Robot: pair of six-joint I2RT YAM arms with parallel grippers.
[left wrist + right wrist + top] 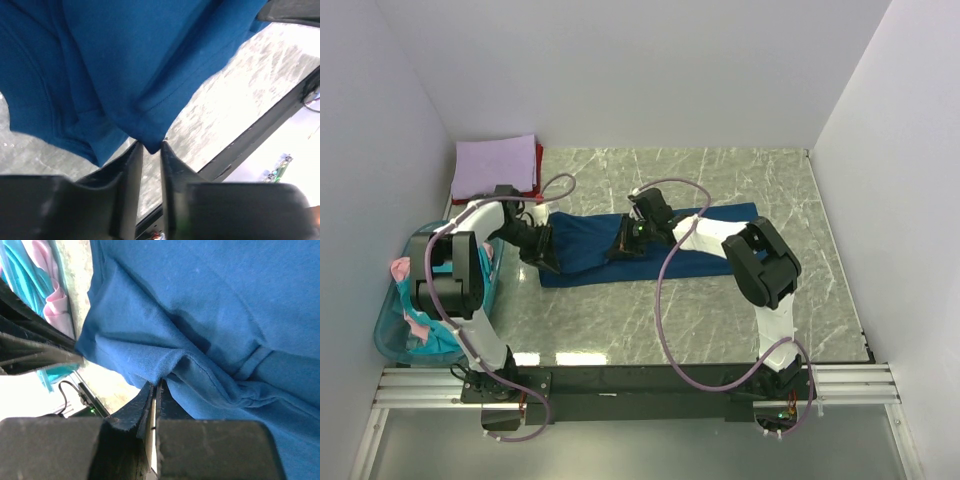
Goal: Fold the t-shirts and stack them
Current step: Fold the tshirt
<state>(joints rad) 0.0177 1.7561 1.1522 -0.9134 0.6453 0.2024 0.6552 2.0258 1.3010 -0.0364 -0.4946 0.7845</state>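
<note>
A dark blue t-shirt (650, 245) lies across the middle of the table, partly folded. My left gripper (545, 255) is shut on its left corner; in the left wrist view the cloth's corner (150, 142) sits pinched between the fingertips. My right gripper (625, 245) is shut on a fold of the same shirt near its middle; in the right wrist view the hem (165, 367) runs into the closed jaws. A folded lavender t-shirt (496, 165) lies on a red one (539, 170) at the far left. Pink (402, 272) and teal (435, 340) shirts sit in the basket.
A translucent blue plastic basket (390, 335) stands at the table's left edge beside the left arm. White walls close in the table on three sides. A black rail (640, 380) runs along the near edge. Purple cables loop over both arms.
</note>
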